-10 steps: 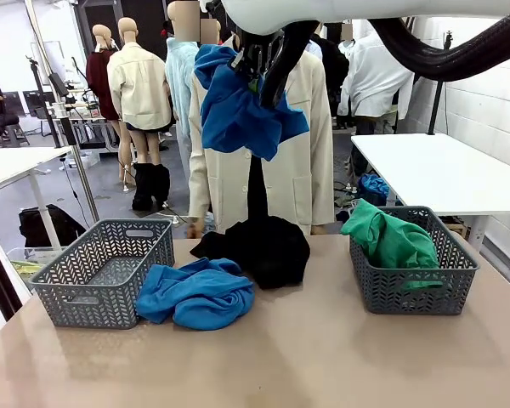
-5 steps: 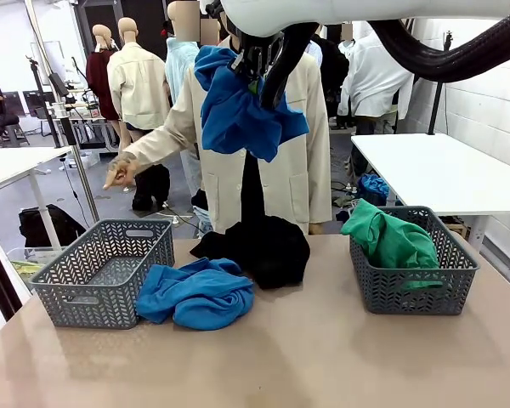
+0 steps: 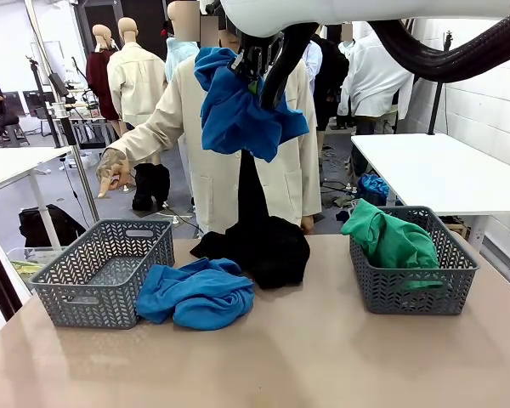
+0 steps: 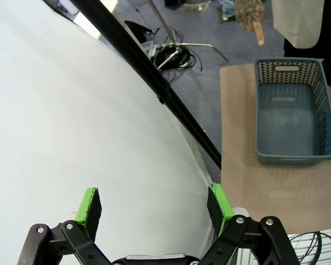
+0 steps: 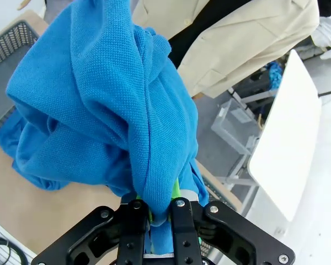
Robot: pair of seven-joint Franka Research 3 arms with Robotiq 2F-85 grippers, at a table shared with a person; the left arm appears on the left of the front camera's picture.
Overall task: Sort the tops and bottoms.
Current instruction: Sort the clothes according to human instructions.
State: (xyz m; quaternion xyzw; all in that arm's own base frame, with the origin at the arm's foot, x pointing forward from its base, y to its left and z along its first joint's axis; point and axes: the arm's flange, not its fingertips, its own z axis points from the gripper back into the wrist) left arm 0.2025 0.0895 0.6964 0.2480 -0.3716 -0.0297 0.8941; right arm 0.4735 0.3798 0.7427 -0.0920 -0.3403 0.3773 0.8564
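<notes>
High above the table's middle, my right gripper (image 3: 253, 66) is shut on a bright blue top (image 3: 242, 115), which hangs bunched from it. The right wrist view has the same top (image 5: 99, 99) draped over the closed right gripper (image 5: 161, 208). A second blue top (image 3: 195, 293) lies crumpled on the table beside the left basket (image 3: 76, 297). Behind it sits a black bottom (image 3: 268, 248). A green bottom (image 3: 391, 240) fills the right basket (image 3: 459, 285). My left gripper (image 4: 154, 204) stands open against a white surface, holding nothing.
A person in a beige jacket stands behind the table, one hand (image 3: 110, 174) held out over the floor beyond the left basket, which is empty (image 4: 292, 116). A white table (image 3: 442, 170) stands at the back right. The table's front is bare.
The person's arm has come out to the left and the hand has risen higher, beyond the left basket. My right gripper and the blue top have stayed in place.
</notes>
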